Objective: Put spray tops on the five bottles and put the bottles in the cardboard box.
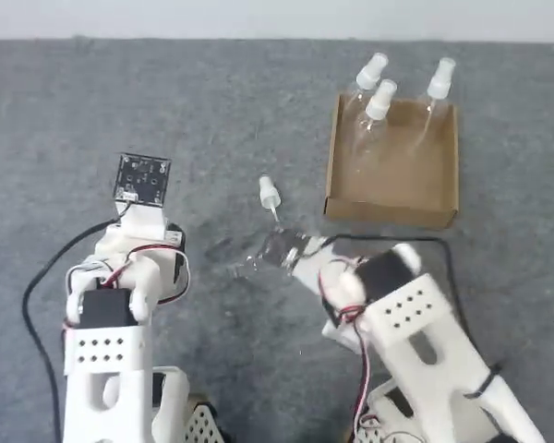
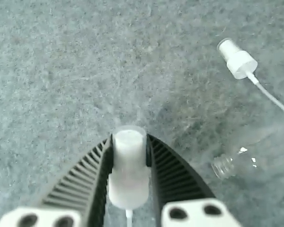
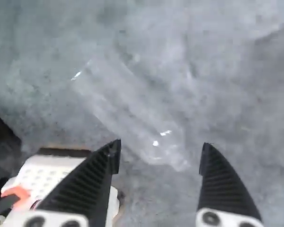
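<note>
My left gripper [image 2: 128,138] is shut on a white spray top [image 2: 128,170], held above the grey carpet. A second spray top [image 2: 237,60] with its thin tube lies loose on the carpet [image 1: 269,194]. Near it a clear uncapped bottle [image 2: 248,158] lies on its side. My right gripper [image 3: 160,144] is open just over that bottle [image 3: 132,113], with a finger on either side of its end [image 1: 258,258]. The cardboard box [image 1: 392,210] at the back right holds three clear bottles with spray tops [image 1: 381,97] on.
The left arm's base [image 1: 106,360] stands at the front left and the right arm's base [image 1: 425,341] at the front right. Black cables [image 1: 37,286] trail beside them. The grey carpet [image 1: 120,92] covers the table.
</note>
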You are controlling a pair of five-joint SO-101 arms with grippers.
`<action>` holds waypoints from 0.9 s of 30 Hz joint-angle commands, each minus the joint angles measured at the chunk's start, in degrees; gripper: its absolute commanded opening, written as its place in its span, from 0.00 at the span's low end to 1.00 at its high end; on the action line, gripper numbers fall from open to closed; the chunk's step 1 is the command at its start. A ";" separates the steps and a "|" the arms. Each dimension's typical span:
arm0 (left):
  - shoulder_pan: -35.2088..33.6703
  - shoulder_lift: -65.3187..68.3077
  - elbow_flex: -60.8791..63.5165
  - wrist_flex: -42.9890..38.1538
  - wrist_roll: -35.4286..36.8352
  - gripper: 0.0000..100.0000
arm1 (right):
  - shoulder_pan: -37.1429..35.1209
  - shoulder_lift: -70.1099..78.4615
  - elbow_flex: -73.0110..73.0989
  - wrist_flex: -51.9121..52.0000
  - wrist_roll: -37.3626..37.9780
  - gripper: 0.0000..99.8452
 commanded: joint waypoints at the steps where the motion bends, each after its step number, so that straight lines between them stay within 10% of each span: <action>1: -0.18 -1.14 -0.40 -1.85 0.00 0.01 | -1.36 -0.31 2.02 -2.95 0.88 0.21; 14: -0.18 -1.14 -0.40 -1.85 0.00 0.01 | 1.10 6.02 14.33 -18.77 4.66 0.21; 27: -0.18 -1.05 0.40 -1.67 0.09 0.01 | 45.85 5.41 1.76 -17.27 10.20 0.01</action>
